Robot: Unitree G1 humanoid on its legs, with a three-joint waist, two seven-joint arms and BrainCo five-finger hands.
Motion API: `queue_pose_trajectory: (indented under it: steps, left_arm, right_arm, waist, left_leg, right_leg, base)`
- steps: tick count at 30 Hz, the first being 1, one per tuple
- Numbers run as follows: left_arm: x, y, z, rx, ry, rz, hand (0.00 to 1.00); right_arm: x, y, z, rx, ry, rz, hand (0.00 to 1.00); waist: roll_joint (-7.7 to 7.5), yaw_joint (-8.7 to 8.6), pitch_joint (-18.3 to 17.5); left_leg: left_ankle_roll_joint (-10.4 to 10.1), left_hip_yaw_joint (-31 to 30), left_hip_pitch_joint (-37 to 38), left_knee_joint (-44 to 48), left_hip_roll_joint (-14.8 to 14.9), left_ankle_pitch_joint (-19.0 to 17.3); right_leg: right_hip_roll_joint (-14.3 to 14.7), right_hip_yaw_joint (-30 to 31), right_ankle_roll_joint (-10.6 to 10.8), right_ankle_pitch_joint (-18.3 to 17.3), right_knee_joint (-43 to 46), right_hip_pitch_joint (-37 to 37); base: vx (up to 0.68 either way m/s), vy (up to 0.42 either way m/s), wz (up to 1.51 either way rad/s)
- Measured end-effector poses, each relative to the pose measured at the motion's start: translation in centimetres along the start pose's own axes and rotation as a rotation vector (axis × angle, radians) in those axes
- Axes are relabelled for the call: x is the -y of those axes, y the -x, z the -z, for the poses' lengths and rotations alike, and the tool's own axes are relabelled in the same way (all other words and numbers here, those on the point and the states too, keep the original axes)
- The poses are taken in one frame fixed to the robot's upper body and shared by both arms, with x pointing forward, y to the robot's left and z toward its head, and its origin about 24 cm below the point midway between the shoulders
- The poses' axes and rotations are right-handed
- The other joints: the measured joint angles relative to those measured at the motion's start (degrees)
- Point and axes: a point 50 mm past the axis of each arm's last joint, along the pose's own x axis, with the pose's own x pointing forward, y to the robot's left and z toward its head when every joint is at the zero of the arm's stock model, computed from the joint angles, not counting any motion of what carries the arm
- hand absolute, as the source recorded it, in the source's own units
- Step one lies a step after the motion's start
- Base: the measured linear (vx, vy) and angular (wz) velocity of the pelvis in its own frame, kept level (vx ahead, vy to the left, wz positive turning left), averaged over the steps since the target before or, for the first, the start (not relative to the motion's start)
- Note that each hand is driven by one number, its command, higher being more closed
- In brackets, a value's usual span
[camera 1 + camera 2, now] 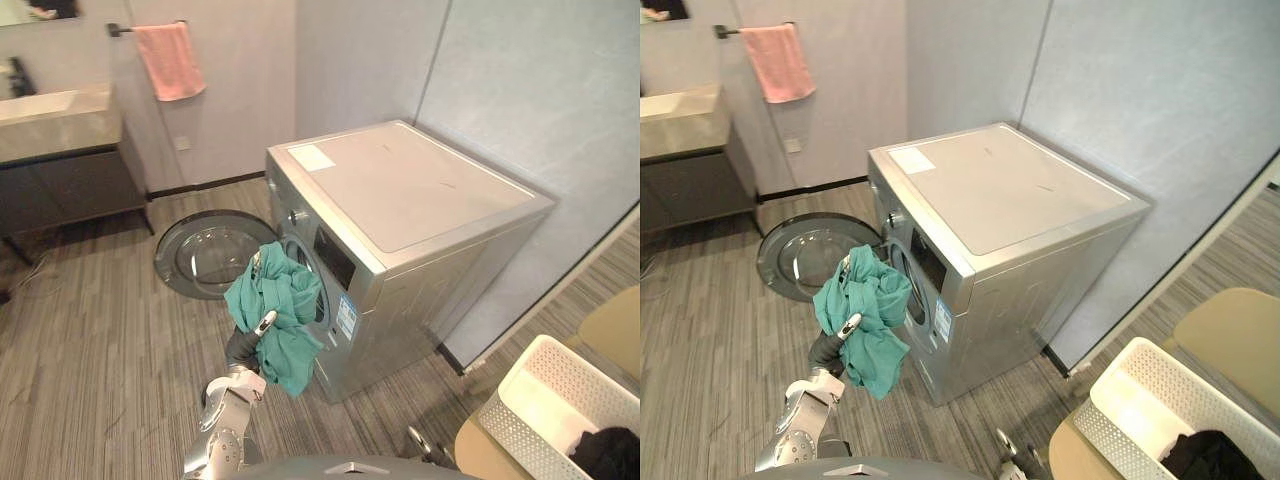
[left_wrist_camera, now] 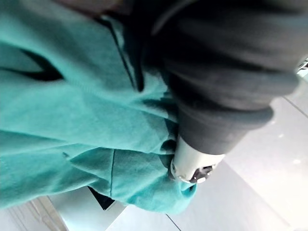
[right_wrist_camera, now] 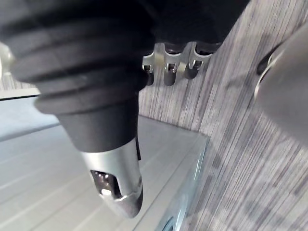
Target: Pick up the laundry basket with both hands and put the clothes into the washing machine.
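Observation:
My left hand (image 1: 244, 350) is raised in front of the washing machine (image 1: 400, 200) and is shut on a teal garment (image 1: 280, 300). The cloth hangs bunched right at the round drum opening and hides most of it. In the left wrist view the teal garment (image 2: 72, 120) lies against the thumb (image 2: 192, 161). The white perforated laundry basket (image 1: 545, 400) rests at the lower right with a dark garment (image 1: 608, 452) inside it. My right hand (image 3: 115, 187) hangs low over the striped floor with relaxed fingers and holds nothing.
The machine's round door (image 1: 205, 255) is swung open flat toward the left. A yellowish seat (image 1: 610, 330) stands under and behind the basket. A vanity counter (image 1: 55, 120) and a pink towel (image 1: 168, 60) are at the back left wall.

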Motion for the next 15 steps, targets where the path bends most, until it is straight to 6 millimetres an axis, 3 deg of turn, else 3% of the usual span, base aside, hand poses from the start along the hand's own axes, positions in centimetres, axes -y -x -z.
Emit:
queue_pose_trajectory:
  steps: [2,4,5,6,7,8,9,10,11,13,14,15]
  left_arm:
    - [-0.6,0.1,0.6,-0.025,0.001,-0.029,1.0]
    - [-1.2,0.3,1.1,-0.047,0.003,-0.056,1.0]
    - [-1.6,0.4,1.4,-0.06,0.005,-0.073,1.0]
    - [-1.7,0.5,1.7,-0.067,0.009,-0.081,1.0]
    - [-2.0,0.7,2.2,-0.084,0.019,-0.099,1.0]
    - [-3.1,1.1,1.9,-0.086,0.006,-0.143,1.0]
    - [-4.0,1.5,1.3,-0.074,-0.011,-0.174,1.0]
    - [-4.5,1.6,0.7,-0.061,-0.031,-0.186,1.0]
    - [-4.6,1.6,0.5,-0.062,-0.04,-0.182,1.0]
    - [-3.8,1.3,0.1,-0.05,-0.055,-0.142,1.0]
    - [-3.5,1.2,0.1,-0.049,-0.057,-0.127,1.0]
    - [-2.9,0.9,0.3,-0.056,-0.059,-0.103,1.0]
  right_arm:
    - [-0.9,-0.3,-0.5,0.011,0.003,-0.025,0.0]
    - [-1.1,-0.6,-0.6,0.01,0.009,-0.025,0.0]
    - [-0.1,-0.5,-0.3,-0.012,0.023,0.009,0.0]
    - [0.6,-0.4,0.0,-0.023,0.021,0.032,0.0]
    - [2.3,0.0,0.6,-0.052,0.009,0.09,0.0]
    - [2.8,0.5,2.3,-0.11,-0.022,0.121,0.0]
    - [3.3,1.0,3.7,-0.151,-0.052,0.144,0.0]
    - [3.8,1.6,4.8,-0.185,-0.062,0.167,0.0]
    - [4.3,1.8,5.0,-0.193,-0.063,0.183,0.0]
    - [5.8,2.6,5.6,-0.21,-0.072,0.234,0.0]
    - [5.9,2.6,5.6,-0.21,-0.069,0.237,0.0]
    - [6.0,2.7,5.4,-0.203,-0.071,0.238,0.0]
  waist:
    - [-0.19,0.13,0.0]
    - [-0.6,0.11,0.1]
    - [-0.54,-0.21,0.1]
    - [-0.37,-0.31,0.1]
    - [0.1,-0.36,-0.2]
    - [-1.61,-0.7,-0.5]
    - [-3.49,-1.45,-1.2]
    - [-5.1,-1.7,-1.6]
    - [-5.14,-1.64,-1.6]
    - [-4.99,-2.03,-1.8]
    - [-4.77,-1.99,-1.9]
    - [-3.78,-2.1,-2.5]
  left_leg:
    - [0.3,-3.1,-0.1,-13.9,-0.4,-0.1]
    - [-1.0,-9.3,0.0,-26.7,-1.1,1.4]
    - [-1.4,-15.0,0.9,-34.7,-1.5,3.3]
    - [-1.2,-16.8,1.5,-36.9,-1.5,3.5]
    - [-9.2,-17.9,2.0,-35.5,-2.6,8.2]
    - [-10.1,-17.2,1.4,-31.2,-4.6,6.7]
    - [-10.1,-16.1,1.2,-29.1,-5.3,5.0]
    - [-9.6,-14.7,1.1,-26.6,-5.8,2.9]
    - [-9.5,-14.4,1.1,-25.3,-5.9,2.2]
    - [-7.0,-11.3,1.0,-22.8,-7.7,-0.6]
    - [-6.3,-10.4,1.0,-22.8,-8.3,-1.0]
    - [-5.2,-8.3,1.2,-23.0,-8.9,-1.6]
  right_leg:
    - [-2.3,4.3,0.6,0.0,-1.2,0.0]
    - [-5.2,8.3,3.1,-1.0,-1.8,-0.1]
    - [-7.2,10.4,6.3,-2.8,-1.7,0.5]
    - [-7.9,11.1,7.6,-3.6,-1.7,1.0]
    - [-9.5,12.9,9.4,-4.9,-1.5,2.4]
    - [-11.4,14.7,8.9,-4.5,-0.6,2.4]
    - [-11.8,16.3,8.7,-3.4,0.9,1.9]
    - [-12.0,17.4,8.8,0.2,2.1,1.2]
    - [-12.1,18.0,9.5,2.3,2.0,1.2]
    - [-14.6,19.8,12.0,9.4,1.9,-0.1]
    - [-15.3,20.5,12.1,11.1,2.2,-0.9]
    - [-16.1,21.3,11.9,15.3,3.9,-3.6]
  base:
    - [0.29,0.344,-1.21]
    - [0.34,0.541,-1.07]
    - [0.33,0.596,-0.71]
    - [0.41,0.752,-0.75]
    - [0.29,0.531,-0.57]
    - [0.35,0.615,-0.5]
    - [0.34,0.526,-0.36]
    - [0.33,0.475,-0.24]
    - [0.29,0.411,-0.36]
    - [0.24,0.393,-0.38]
    - [0.16,0.332,-0.42]
    - [0.15,0.426,-0.69]
